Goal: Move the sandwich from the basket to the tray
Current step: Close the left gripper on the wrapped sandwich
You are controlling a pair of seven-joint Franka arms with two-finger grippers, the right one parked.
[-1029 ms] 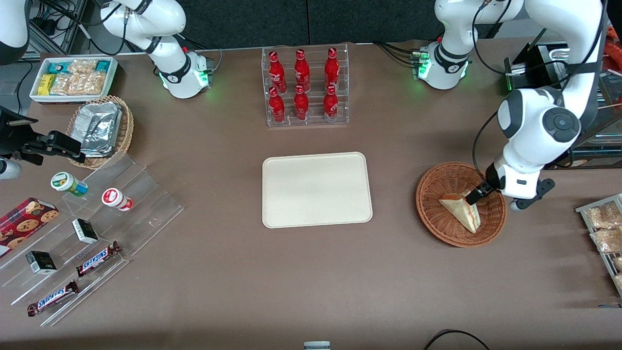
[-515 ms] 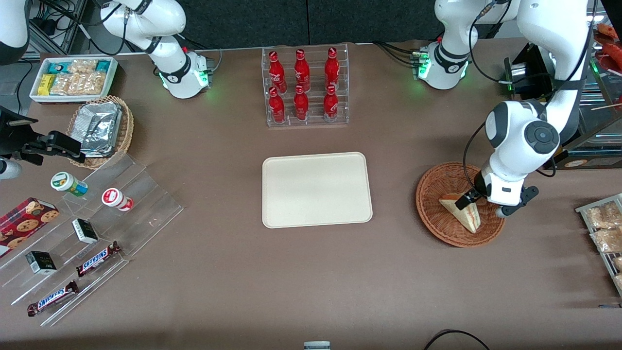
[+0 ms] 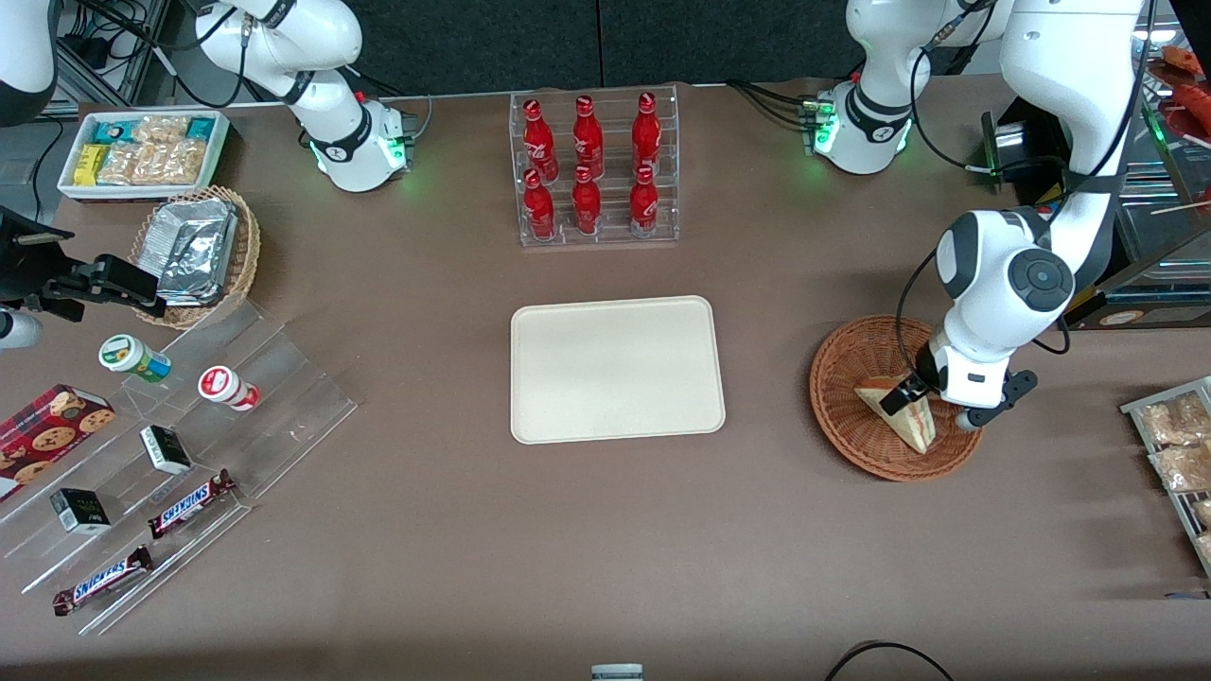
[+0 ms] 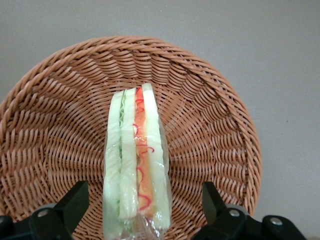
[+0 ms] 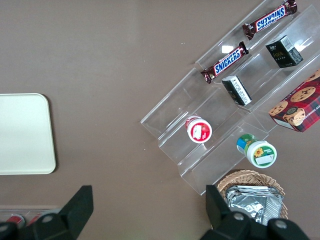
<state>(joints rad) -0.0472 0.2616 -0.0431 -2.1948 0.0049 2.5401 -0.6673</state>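
Wrapped sandwich [image 4: 136,165] on edge in basket [image 4: 210,115]; tray [image 3: 617,369] apparently bare.

A robotics lab was dressed as a small snack shop. Two white robot arms stood bolted to a brown bench [image 3: 426,530], green lights glowing at their bases and cables trailing off toward equipment racks at the edges. Shop goods were set out for display: red soda bottles [image 3: 587,170] in a clear rack, chocolate bars [image 3: 189,502] and small tubs on clear stepped shelving [image 3: 284,378], a cookie box [image 3: 47,437], a white bin of snack packets [image 3: 142,151] and a wicker basket of foil packets [image 3: 194,253]. A cream tray [image 3: 617,369] lay mid-bench, and the working arm's pincer [image 3: 899,395] hung over a wrapped sandwich [image 3: 903,421] in a brown basket [image 3: 842,407].
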